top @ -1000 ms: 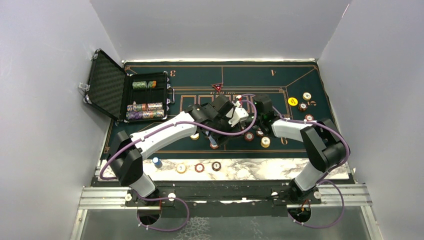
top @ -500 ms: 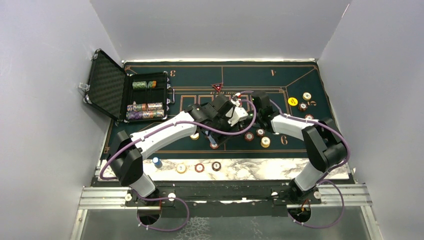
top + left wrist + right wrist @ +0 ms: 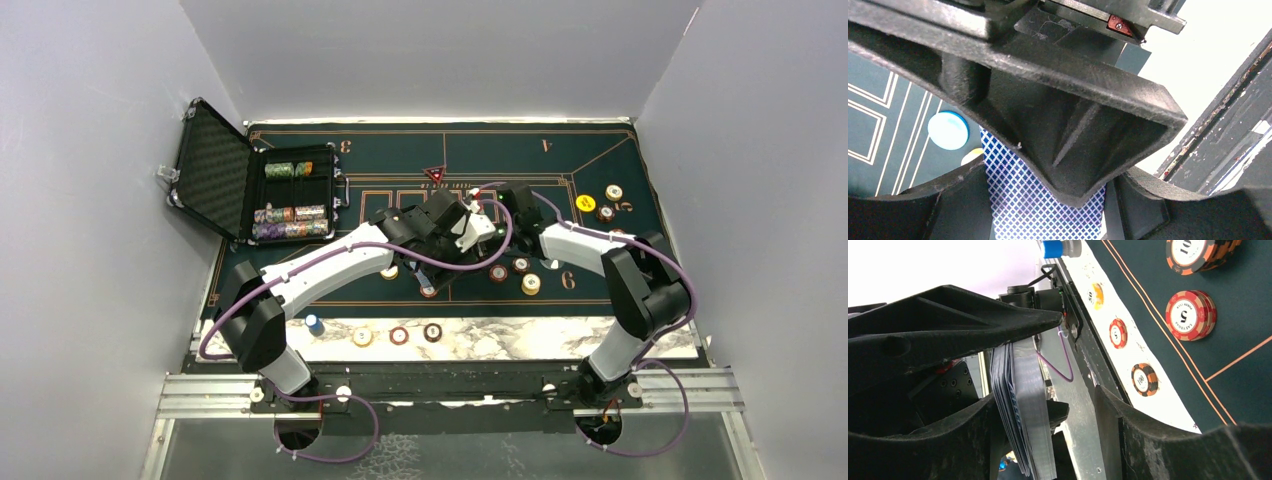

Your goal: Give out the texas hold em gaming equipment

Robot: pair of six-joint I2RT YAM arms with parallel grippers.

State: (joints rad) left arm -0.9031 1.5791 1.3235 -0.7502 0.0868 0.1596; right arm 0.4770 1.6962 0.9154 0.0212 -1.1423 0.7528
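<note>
Within the last second the right gripper [image 3: 508, 200] has edged slightly up the mat [image 3: 400, 150], still beside the left gripper [image 3: 470, 226]. Its jaws now stand apart astride the edge of the cards [image 3: 1020, 410], with nothing visibly pinched. The left gripper stays clamped on those cards above mid-mat, blue backs showing in its wrist view. This looks like the set-up for peeling off one card to deal, while the chips [image 3: 531, 284] lie unmoved on the mat.
</note>
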